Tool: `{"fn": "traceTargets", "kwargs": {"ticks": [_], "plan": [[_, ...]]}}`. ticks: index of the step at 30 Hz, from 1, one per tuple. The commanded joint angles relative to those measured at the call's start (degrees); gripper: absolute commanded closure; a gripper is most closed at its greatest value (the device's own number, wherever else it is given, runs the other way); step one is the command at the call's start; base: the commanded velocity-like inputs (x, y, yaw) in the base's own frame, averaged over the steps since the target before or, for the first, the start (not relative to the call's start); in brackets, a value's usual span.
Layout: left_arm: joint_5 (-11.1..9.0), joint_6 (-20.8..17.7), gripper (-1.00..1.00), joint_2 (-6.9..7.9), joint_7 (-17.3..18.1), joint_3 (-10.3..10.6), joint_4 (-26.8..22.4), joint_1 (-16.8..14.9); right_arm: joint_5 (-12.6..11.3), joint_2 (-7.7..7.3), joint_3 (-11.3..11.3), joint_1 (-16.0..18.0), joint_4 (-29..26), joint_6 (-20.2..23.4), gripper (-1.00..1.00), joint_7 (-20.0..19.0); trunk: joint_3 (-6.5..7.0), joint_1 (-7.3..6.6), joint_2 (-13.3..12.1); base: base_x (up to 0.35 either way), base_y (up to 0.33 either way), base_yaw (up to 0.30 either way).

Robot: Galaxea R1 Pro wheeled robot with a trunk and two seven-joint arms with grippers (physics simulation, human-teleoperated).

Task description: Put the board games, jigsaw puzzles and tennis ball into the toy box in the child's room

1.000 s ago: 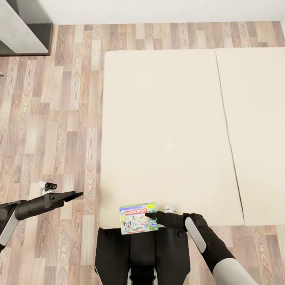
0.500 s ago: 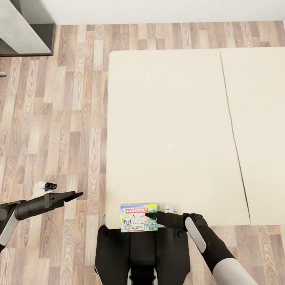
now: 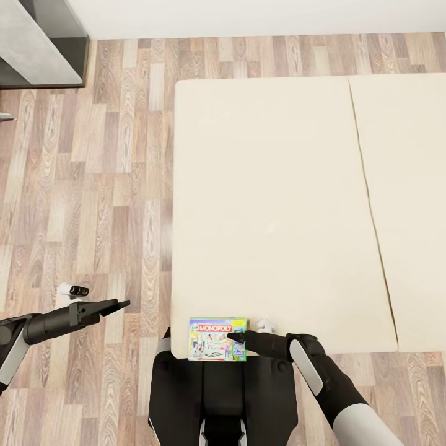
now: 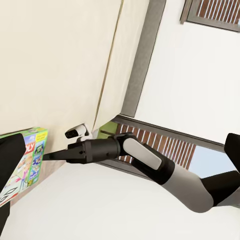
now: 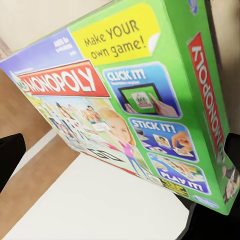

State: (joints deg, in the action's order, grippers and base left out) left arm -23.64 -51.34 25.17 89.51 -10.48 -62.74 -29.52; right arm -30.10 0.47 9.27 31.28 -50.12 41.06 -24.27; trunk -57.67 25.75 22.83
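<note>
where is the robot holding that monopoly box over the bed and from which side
The robot holds the Monopoly box by its thin right-hand edge, coming in level from the right, where the right gripper sits. It is held tilted over the bed's near edge, and its narrow thickness suits the jaws.

Bedroom: wide cream bed (image 3: 272, 204), wood-plank floor (image 3: 93, 186).
</note>
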Motion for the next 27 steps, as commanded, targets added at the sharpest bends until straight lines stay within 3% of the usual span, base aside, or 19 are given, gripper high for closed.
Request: {"fn": "traceTargets", "kwargs": {"ticks": [1, 27], "plan": [[0.0, -0.6, -1.0, 0.02, 0.2, 0.0, 0.0, 0.0, 0.0, 0.03, 0.0, 0.0, -0.1, 0.3, -1.0, -0.1, -0.05, 0.04, 0.1, 0.0, 0.004, 0.0], [0.0, -0.6, -1.0, 0.03, 0.2, 0.0, 0.0, 0.0, 0.0, -0.04, 0.0, 0.0, -0.3, 0.2, -1.0, -0.1, -0.05, 0.04, 0.1, 0.0, 0.0, 0.0]]}}
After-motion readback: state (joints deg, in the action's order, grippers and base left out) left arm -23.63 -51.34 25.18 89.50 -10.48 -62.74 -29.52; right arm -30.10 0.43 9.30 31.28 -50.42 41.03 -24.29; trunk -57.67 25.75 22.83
